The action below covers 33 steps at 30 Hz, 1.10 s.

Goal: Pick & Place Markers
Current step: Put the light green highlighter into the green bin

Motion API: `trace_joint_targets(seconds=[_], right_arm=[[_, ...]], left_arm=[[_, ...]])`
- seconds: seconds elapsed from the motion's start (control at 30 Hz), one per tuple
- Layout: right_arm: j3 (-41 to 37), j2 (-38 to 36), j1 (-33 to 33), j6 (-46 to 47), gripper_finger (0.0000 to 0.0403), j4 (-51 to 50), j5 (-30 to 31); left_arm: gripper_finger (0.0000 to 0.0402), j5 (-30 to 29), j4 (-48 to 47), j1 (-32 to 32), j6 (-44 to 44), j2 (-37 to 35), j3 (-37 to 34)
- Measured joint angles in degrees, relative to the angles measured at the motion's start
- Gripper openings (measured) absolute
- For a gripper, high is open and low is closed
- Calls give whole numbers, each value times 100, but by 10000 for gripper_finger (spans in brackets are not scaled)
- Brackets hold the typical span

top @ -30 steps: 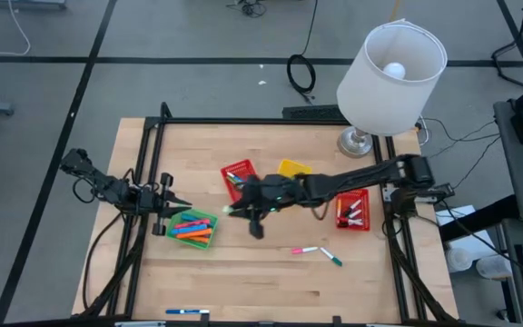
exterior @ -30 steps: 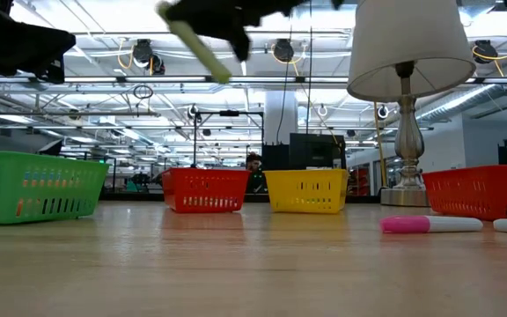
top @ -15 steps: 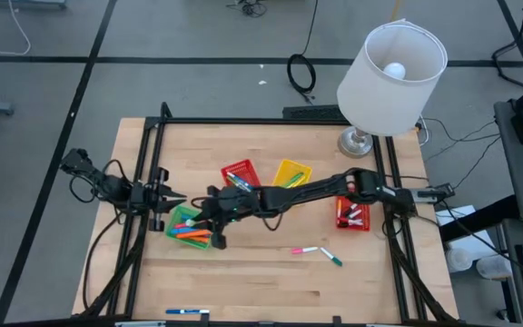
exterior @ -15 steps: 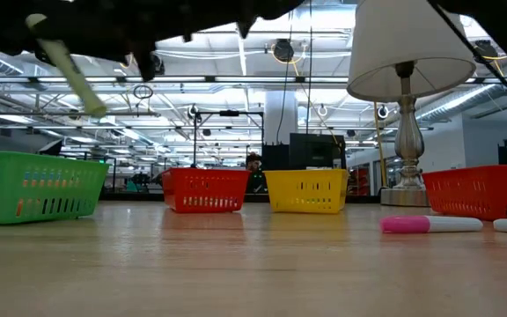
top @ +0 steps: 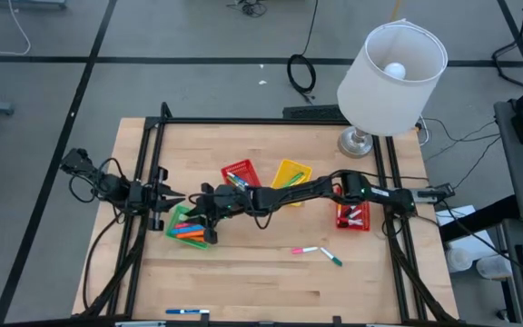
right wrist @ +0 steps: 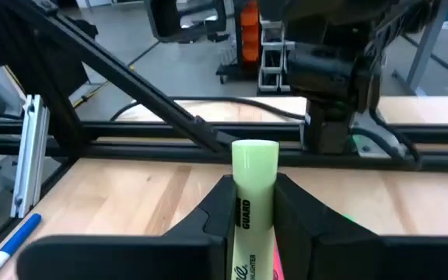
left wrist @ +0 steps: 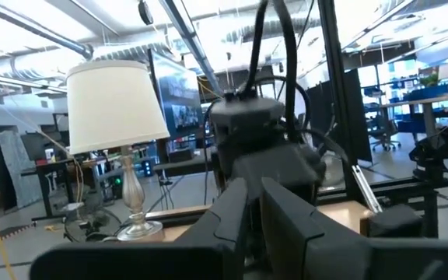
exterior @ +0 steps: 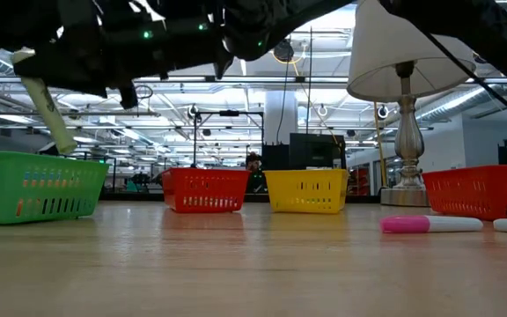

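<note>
**A:** Where has your right arm got to?

**B:** Your right gripper is stretched across the wooden table to its left side, hanging over the green mesh plastic basket. Its two dark fingers are closed on a pale yellow-green highlighter marker, which sticks out forward between them. In the low view that marker hangs tilted just above the green basket's rim, not touching it.

**A:** And your left arm?

**B:** Your left gripper waits at the table's left edge, just beside the green basket, pointing toward the right arm. Its fingers stand nearly together with only a narrow gap, and you have nothing held there.

**A:** Where are the other markers?

**B:** You have several orange, blue and pink ones lying in the green basket. A pink marker and a green marker lie loose on the table, near side, right of centre; the pink one shows at table level too. A blue marker lies at the near edge. More markers sit in the small red mesh basket at the centre, and in the red mesh basket on the right. A yellow mesh basket stands just right of the central red one.

**A:** Anything else on the table?

**B:** A white-shaded lamp stands at the far right corner.
</note>
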Motion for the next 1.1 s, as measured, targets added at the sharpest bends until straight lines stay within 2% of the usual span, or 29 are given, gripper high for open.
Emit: trace_joint_targets(seconds=[1.1], right_arm=[[-7,-7,-28,-1,70,-446,8]], left_arm=[[47,2,-9,0,35,2,0]])
